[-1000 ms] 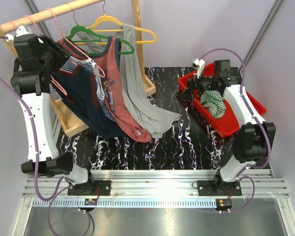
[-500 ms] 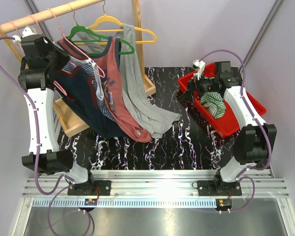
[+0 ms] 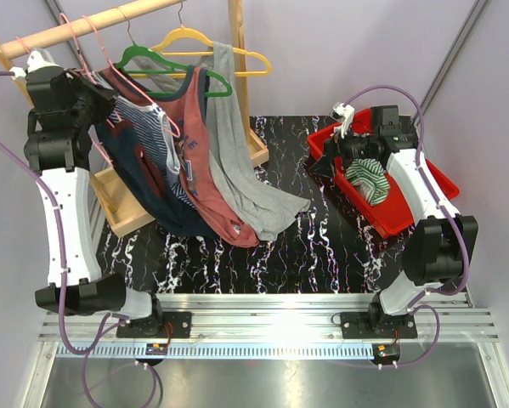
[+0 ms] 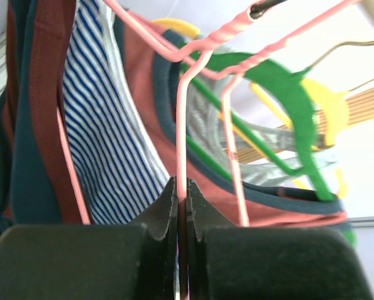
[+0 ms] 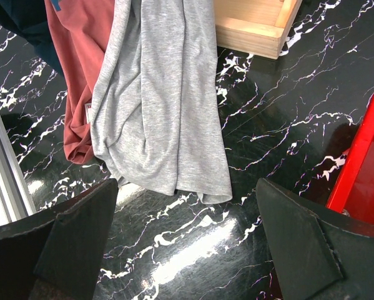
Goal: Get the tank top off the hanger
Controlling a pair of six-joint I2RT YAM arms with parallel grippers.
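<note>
Black marbled table [image 3: 322,246] lies under a wooden rail [image 3: 93,21] crowded with hangers, and that crowding is the main hazard. Up at the rail, the left gripper [image 4: 182,187] has its jaws pinched together on a single thin strand of the pink wire hanger [image 4: 181,125], which rises straight up out of the pinch; no gap shows beyond the wire itself. A second pink strand [image 4: 233,144] runs just to the right of the jaws, and I cannot tell whether it belongs to the same hanger. The green hanger [image 4: 286,100] crosses beyond them, up and to the right.

So slim a wire could twist or slide in the grip. Any pull might also snag the neighbouring wires, dragging other garments along or tipping a hook off the rail.

The tank top [image 4: 24,156], navy with maroon trim, hangs just left of and below the jaws, not yet off its hanger. Striped cloth [image 4: 112,137] lies between it and the pinched wire. Only wire is held, no fabric.

Well apart, the right gripper [image 5: 187,244] hovers over the table with its jaws spread wide and nothing between them. The hem of a grey top [image 5: 162,112] lies ahead of them to the left, and the red bin [image 5: 361,162] is beside the right finger
</note>
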